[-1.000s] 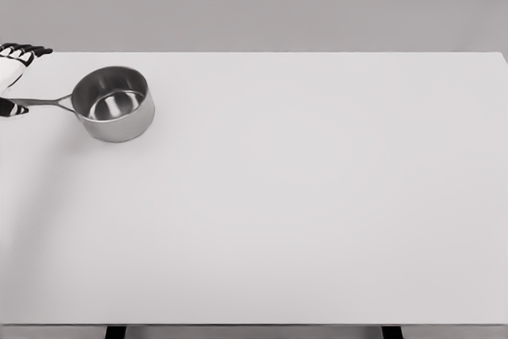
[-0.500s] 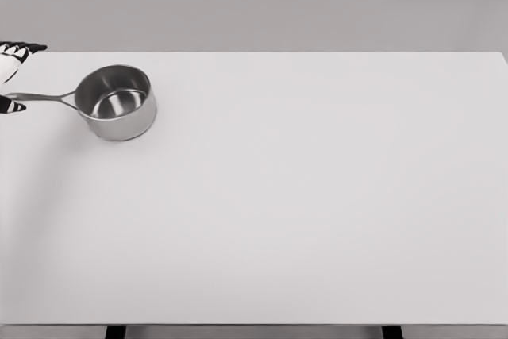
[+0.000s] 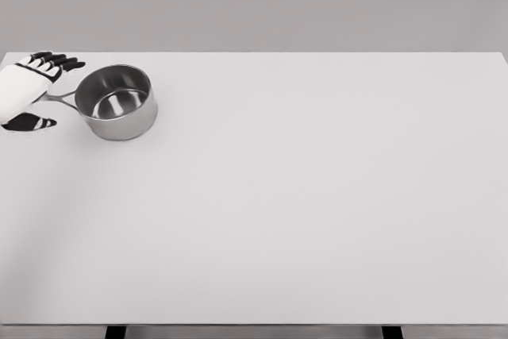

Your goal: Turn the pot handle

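The left hand [image 3: 28,89] shows at the far left edge of the head view, white back up toward the camera, dark fingers [image 3: 57,61] stretched out side by side toward the pot and the thumb [image 3: 32,122] held apart below. It is spread, not clamped: the handle [image 3: 57,98] runs out from under the palm, between fingers and thumb, and whether the palm actually presses on the hidden part of it I cannot tell. The right hand is not in view.

Half a second ago only the fingertips and thumb tip peeked in at the edge, with the long handle lying bare and pointing straight at them. Now the hand has come in over the handle and covers most of it; only the short stretch next to the bowl still shows. The handle also looks swung a little, its outer end sitting higher in the picture than before.

Just beyond the fingertips stands the stainless saucepan [image 3: 117,102], upright and empty, its bowl barely shifted from where it stood. It rests on the white table [image 3: 317,196], which stretches away from the hand with nothing else on it.

My reading is that the hand is closing in for a firmer hold on the handle, and the turning has hardly begun; most of the rotation is still to do
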Controlling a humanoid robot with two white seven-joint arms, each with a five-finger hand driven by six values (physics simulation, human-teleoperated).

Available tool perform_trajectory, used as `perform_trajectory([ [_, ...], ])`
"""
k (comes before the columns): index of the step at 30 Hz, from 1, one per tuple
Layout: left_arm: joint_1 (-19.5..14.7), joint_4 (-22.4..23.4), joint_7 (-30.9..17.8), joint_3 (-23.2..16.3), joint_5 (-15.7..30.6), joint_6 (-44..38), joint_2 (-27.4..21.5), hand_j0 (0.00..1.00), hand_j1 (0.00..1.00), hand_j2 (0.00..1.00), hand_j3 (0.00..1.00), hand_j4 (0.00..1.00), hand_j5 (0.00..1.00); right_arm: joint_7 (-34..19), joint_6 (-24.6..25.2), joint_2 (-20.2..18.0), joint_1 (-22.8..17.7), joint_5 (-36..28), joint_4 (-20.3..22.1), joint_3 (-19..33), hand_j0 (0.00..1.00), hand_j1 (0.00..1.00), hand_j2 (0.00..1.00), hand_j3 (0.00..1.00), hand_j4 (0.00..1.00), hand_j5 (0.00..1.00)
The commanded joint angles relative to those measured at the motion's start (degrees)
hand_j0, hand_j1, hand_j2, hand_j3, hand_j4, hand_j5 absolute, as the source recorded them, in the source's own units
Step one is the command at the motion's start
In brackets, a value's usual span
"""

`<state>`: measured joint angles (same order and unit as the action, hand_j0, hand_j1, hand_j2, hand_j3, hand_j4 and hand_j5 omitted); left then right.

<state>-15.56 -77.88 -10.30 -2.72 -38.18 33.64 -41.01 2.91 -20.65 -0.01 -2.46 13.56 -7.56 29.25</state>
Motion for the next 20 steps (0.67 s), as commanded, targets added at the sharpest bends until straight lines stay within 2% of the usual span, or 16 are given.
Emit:
perform_trajectory([
  [1,0.3,-6.5,0.2,1.0,7.1,1.4,-2.3,1.0,1.0,1.0,1.0,1.0,1.0,0.0,0.0,0.0,0.0,0.0,0.0,0.0,1.0,1.0,1.0,1.0,1.0,1.0],
  [3,3.7,-10.4,0.2,3.9,12.0,1.4,-2.6,1.0,1.0,1.0,1.0,1.0,1.0,0.0,0.0,0.0,0.0,0.0,0.0,0.0,1.0,1.0,1.0,1.0,1.0,1.0],
  [7,5.5,-13.9,-0.2,4.5,20.2,1.4,-2.6,1.0,1.0,1.0,1.0,1.0,1.0,0.0,0.0,0.0,0.0,0.0,0.0,0.0,1.0,1.0,1.0,1.0,1.0,1.0],
  [8,5.6,-14.2,-0.7,4.5,20.9,1.4,-3.0,1.0,1.0,1.0,1.0,1.0,1.0,0.0,0.0,0.0,0.1,0.0,0.0,0.0,1.0,1.0,1.0,1.0,1.0,1.0],
  [10,8.9,-15.9,-0.8,2.0,21.0,1.4,-4.8,1.0,1.0,1.0,1.0,1.0,1.0,0.0,0.0,0.0,0.0,0.0,0.0,0.0,1.0,1.0,1.0,1.0,1.0,1.0],
  [15,9.4,-17.7,-0.7,-2.6,21.0,1.4,-4.9,1.0,1.0,1.0,1.0,1.0,1.0,0.0,0.0,0.0,0.0,0.0,0.0,0.0,1.0,1.0,1.0,1.0,1.0,1.0],
  [20,9.4,-17.8,-0.7,-2.8,20.9,1.4,-5.0,1.0,1.0,1.0,1.0,1.0,1.0,0.0,0.0,0.0,0.0,0.0,0.0,0.0,1.0,1.0,1.0,1.0,1.0,1.0],
])
